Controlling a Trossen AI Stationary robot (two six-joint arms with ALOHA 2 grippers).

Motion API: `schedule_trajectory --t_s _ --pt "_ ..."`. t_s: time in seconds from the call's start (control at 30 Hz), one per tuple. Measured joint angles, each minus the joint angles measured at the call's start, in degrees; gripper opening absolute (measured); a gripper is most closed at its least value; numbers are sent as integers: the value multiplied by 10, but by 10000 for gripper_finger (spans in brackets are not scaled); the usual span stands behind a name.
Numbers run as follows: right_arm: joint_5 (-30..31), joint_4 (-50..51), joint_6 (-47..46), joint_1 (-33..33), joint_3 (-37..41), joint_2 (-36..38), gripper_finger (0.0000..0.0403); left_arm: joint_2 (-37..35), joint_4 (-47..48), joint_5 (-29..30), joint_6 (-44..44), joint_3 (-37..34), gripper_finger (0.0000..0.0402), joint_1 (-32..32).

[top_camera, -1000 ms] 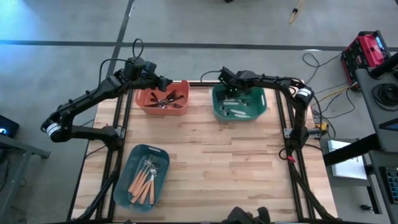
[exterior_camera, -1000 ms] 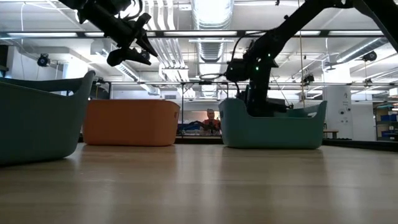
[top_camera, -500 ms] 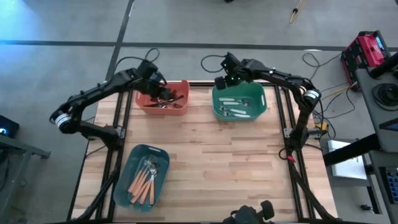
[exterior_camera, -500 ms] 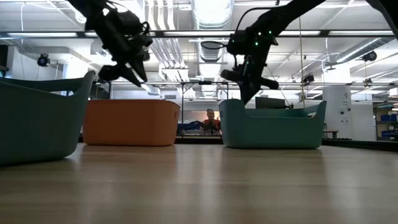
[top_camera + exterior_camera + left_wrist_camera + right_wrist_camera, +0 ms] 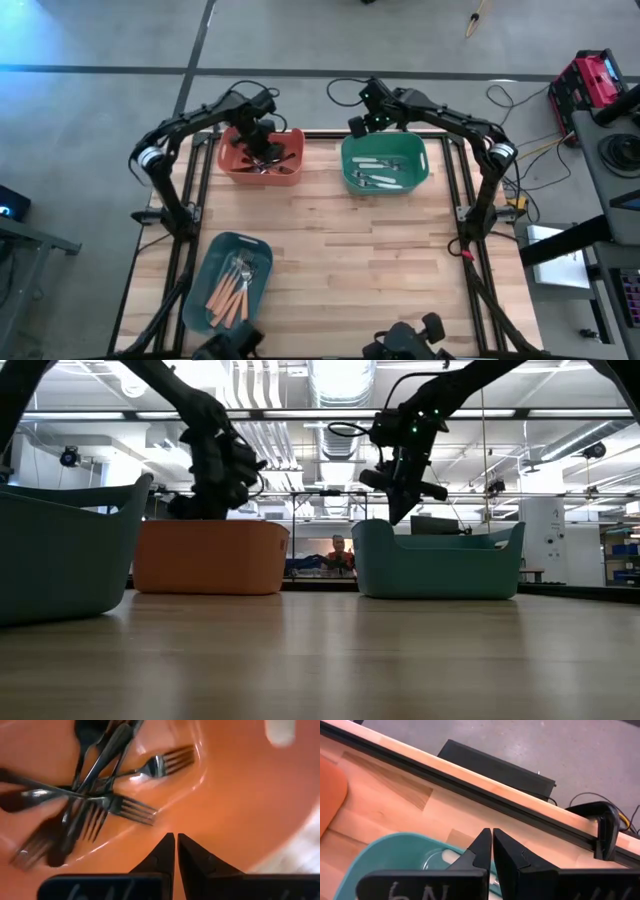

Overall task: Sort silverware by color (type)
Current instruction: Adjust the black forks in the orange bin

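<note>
Black forks (image 5: 90,800) glossy, tangled, slim-tined, in smooth orange bin (image 5: 235,790)

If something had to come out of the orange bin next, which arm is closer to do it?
The left. Its gripper hangs shut, empty, just above the black forks in the orange bin. The right gripper, also shut, is over the green bin.

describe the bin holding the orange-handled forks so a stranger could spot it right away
Start at the wooden table and look to its near left corner, away from both arms. The dark teal bin sits alone there, tilted, holding the orange-handled forks. The orange bin and green bin stand along the far edge.
</note>
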State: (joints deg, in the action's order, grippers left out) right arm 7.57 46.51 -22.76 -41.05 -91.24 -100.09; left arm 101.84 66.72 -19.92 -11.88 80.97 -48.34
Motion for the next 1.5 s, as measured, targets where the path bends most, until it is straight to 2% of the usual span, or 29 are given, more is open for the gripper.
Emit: schedule_trajectory --t_s 0.13,0.23,0.3,0.37,0.57,0.67,0.77,0.83,0.97,1.13,1.33,1.5 --pt "1 -1 -1 -1 0 0 9 9 -47 25 -50 -4 3 8" --pt "3 -4 0 -3 0 0 9 7 -41 81 -18 -1 1 13" --pt "12 -8 2 -7 0 0 9 6 -16 126 74 7 0 15" --pt "15 -14 3 -14 0 0 9 6 -9 140 187 12 0 14" --pt "14 -53 9 -35 0 -1 9 6 -20 70 470 10 0 9" --pt "14 -52 9 -45 -3 -1 9 6 -36 71 537 0 0 1" --pt "14 -51 9 -53 -3 -1 9 6 -56 72 554 -9 0 -2" --pt "15 -51 9 -56 -3 -1 9 6 -78 73 548 -19 0 -2" --pt "15 -51 9 -57 -3 -1 9 6 -116 74 449 -33 0 3" --pt "15 -51 9 -58 -3 -1 9 6 -165 76 260 -51 0 7" --pt "15 -53 9 -58 -3 -1 9 6 -175 104 49 -48 0 12" --pt "15 -54 13 -61 -4 -1 9 5 -175 132 82 -49 0 12"
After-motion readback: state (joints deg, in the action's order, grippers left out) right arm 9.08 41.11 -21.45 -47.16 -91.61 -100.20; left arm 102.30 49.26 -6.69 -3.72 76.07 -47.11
